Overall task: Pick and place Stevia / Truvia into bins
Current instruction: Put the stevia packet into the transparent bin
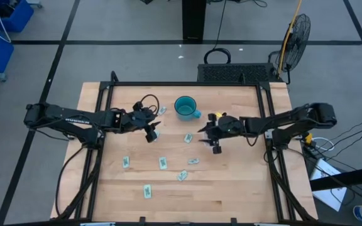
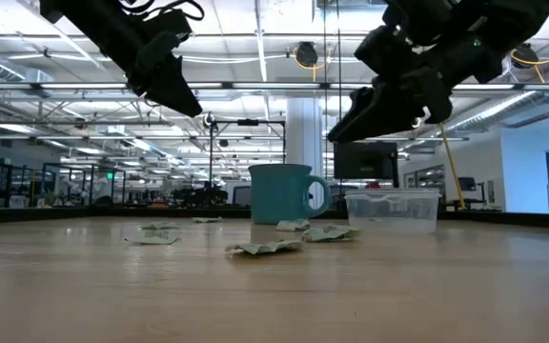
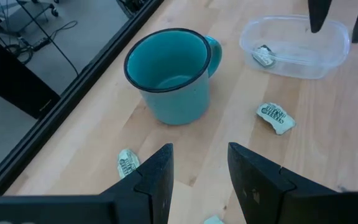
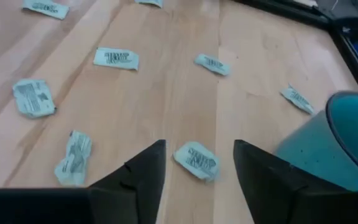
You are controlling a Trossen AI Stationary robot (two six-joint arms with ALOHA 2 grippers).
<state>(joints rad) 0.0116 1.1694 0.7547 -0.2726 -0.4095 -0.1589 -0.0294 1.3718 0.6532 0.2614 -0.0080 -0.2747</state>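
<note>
Above the middle of the tabletop (image 1: pixel 231 188), both hands hang empty with fingers spread: the left hand (image 1: pixel 152 132) and the right hand (image 1: pixel 212 140), poised to drop onto loose packets (image 4: pixel 196 158). One packet (image 3: pixel 265 55) already lies in the clear bin (image 3: pixel 291 46) beside the teal mug (image 3: pixel 169 74).

1. i see dark print on the green and white packets (image 4: pixel 116 58), but i cannot read any word of it.
2. the packet (image 3: pixel 273 116) beside the teal mug (image 3: pixel 173 74) carries dark block lettering, also not readable.
3. the left arm (image 1: pixel 74 117) has pale lettering, too small to read.
</note>
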